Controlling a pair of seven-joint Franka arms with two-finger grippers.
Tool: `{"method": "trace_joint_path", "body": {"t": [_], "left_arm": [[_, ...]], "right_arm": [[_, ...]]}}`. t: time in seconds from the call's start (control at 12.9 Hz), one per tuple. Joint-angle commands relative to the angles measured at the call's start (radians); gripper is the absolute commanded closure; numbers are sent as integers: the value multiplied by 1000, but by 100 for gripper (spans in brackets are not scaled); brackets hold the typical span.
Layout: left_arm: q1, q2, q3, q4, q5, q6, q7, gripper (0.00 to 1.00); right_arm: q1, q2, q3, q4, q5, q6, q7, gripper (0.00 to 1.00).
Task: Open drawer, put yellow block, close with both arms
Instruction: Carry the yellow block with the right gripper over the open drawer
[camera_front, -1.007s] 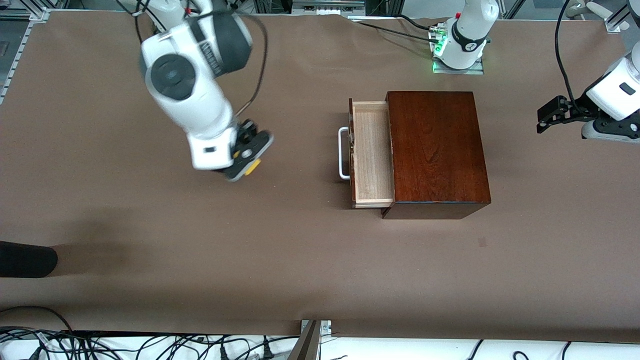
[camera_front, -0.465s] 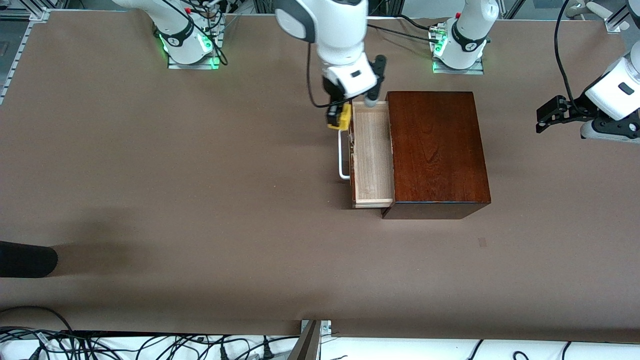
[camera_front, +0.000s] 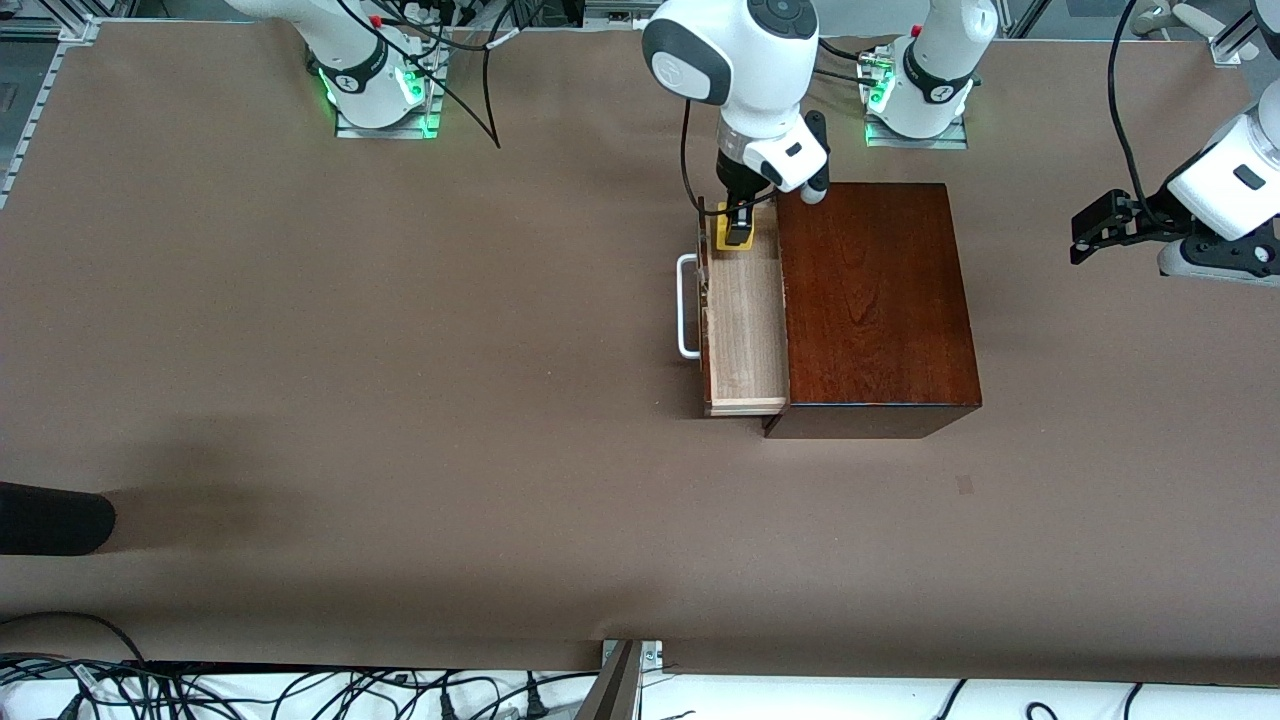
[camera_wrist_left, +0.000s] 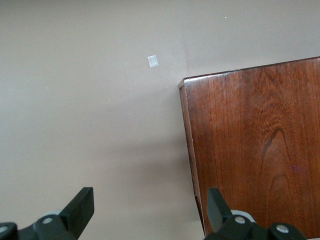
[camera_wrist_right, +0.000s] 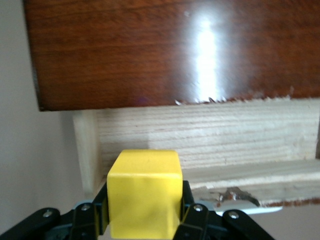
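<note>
From the front, my right gripper (camera_front: 738, 232) hangs over the drawer (camera_front: 745, 330), at the end of the tray farthest from the camera, pinching the block (camera_front: 737, 238) between its fingers. The drawer stands pulled out of the box (camera_front: 872, 300), its handle (camera_front: 686, 306) pointing toward the right arm's end of the table. My left gripper (camera_front: 1098, 230) waits in the air over bare table at the left arm's end, well apart from the box.

In my left wrist view, my two fingers (camera_wrist_left: 80, 210) are spread wide with nothing between them; below them are a corner of the box (camera_wrist_left: 255, 145) and a small pale mark on the table (camera_wrist_left: 153, 61).

In my right wrist view, the block (camera_wrist_right: 145, 192) fills the gap between my pads (camera_wrist_right: 189, 212), gripped on two opposite flat faces. Under it is the tray's pale floor (camera_wrist_right: 210, 140), with the box's glossy top (camera_wrist_right: 175, 50) above that.

I judge the block light, rigid and smooth-sided, so a pinch across flat faces suits it and it should drop cleanly without tumbling far. The drawer looks stiff and should slide if pushed squarely on its front or handle.

Count: one block, one drawer, one box, one handle, two grippers.
</note>
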Motion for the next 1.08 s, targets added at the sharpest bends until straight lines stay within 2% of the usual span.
{"method": "trace_joint_path", "body": {"t": [0.0, 0.39, 1.01], "left_arm": [[-3, 14, 3, 35, -12, -26, 15, 0], [-4, 14, 2, 35, -12, -26, 15, 0], [-6, 14, -6, 43, -12, -29, 13, 0]], "right_arm": [[2, 17, 2, 46, -20, -23, -68, 100], [2, 57, -7, 46, -22, 21, -154, 100], [-21, 112, -9, 46, -22, 87, -171, 100]]}}
